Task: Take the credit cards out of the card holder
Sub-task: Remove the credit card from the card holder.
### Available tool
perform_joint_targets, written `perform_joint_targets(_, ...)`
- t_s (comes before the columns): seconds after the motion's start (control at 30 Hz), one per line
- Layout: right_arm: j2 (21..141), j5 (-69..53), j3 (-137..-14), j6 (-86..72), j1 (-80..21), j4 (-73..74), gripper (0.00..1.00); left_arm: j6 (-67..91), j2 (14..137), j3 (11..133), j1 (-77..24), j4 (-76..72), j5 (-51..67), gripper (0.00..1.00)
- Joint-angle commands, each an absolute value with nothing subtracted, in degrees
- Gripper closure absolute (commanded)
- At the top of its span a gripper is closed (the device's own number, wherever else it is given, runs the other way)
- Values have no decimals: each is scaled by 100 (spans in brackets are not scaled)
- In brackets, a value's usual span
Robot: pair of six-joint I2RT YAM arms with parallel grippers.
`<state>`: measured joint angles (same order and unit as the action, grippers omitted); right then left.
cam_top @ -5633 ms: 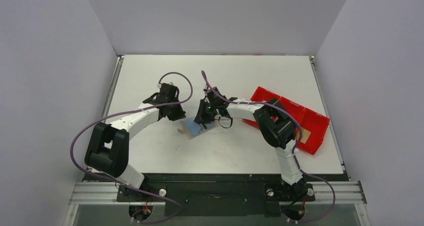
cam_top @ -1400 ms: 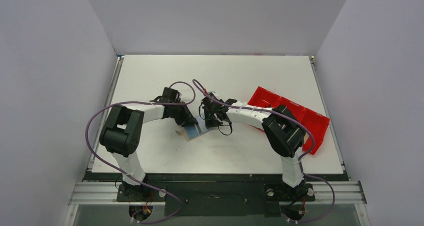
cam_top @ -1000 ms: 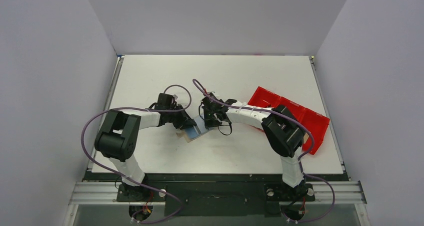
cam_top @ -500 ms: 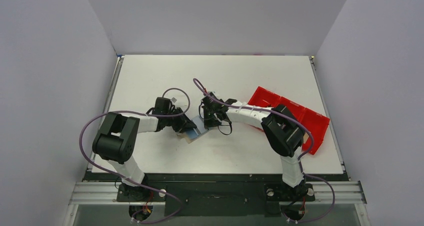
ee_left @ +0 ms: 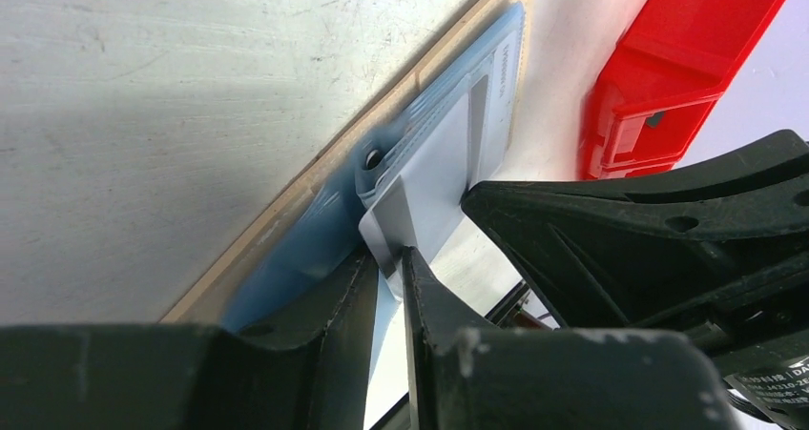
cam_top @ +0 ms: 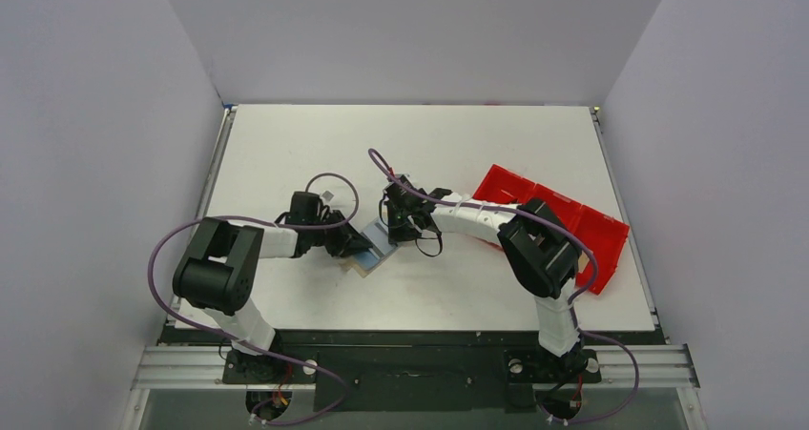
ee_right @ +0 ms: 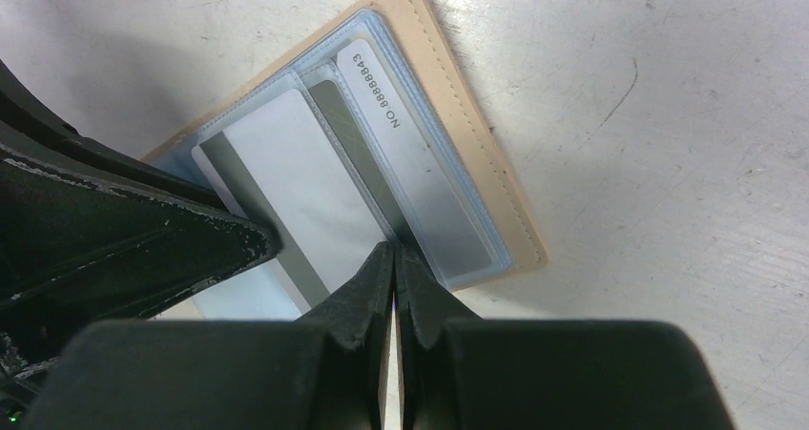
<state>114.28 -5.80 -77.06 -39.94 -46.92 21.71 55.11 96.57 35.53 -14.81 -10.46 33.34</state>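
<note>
The tan card holder (ee_right: 477, 153) lies open on the table (cam_top: 477, 144) at centre, its clear sleeves up (cam_top: 364, 264). A pale grey credit card (ee_right: 286, 182) sticks partway out of a sleeve toward the left. My left gripper (ee_left: 386, 256) is shut on that card's near corner (ee_left: 434, 177). A second card (ee_right: 405, 163), with a printed number, sits inside its sleeve. My right gripper (ee_right: 393, 251) is shut with nothing in it, its tips pressing down on the sleeves. From above, the left gripper (cam_top: 349, 247) and right gripper (cam_top: 392, 232) flank the holder.
A red compartment tray (cam_top: 611, 230) stands at the right, behind the right arm; its end also shows in the left wrist view (ee_left: 668, 68). The two grippers are close together over the holder. Purple cables loop above both wrists.
My left gripper has come in low from the left and closed on the grey card, then drawn slightly back leftward. The right gripper has stayed pressed on the holder.
</note>
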Motion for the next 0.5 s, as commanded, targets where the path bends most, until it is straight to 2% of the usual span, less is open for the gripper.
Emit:
perform_joint_targets(0.0,11865,-568,-7613,-4033,-4728,2271,100,5506,9531,3444,-1419,-1380,3498,86)
perform_joint_targets(0.13,11889,-571,-7624,-4034,-4729,2284,100,5511,9571,3416,-1411,-1511,3587,91)
perform_joint_targets(0.27,11900,-571,-7645,-4025,-4713,2301,100,5529,9624,3379,-1400,-1603,3640,100)
perform_joint_targets(0.47,11911,-477,-7609,-4049,-4637,2346,100,5458,9614,3413,-1325,-1271,3585,100)
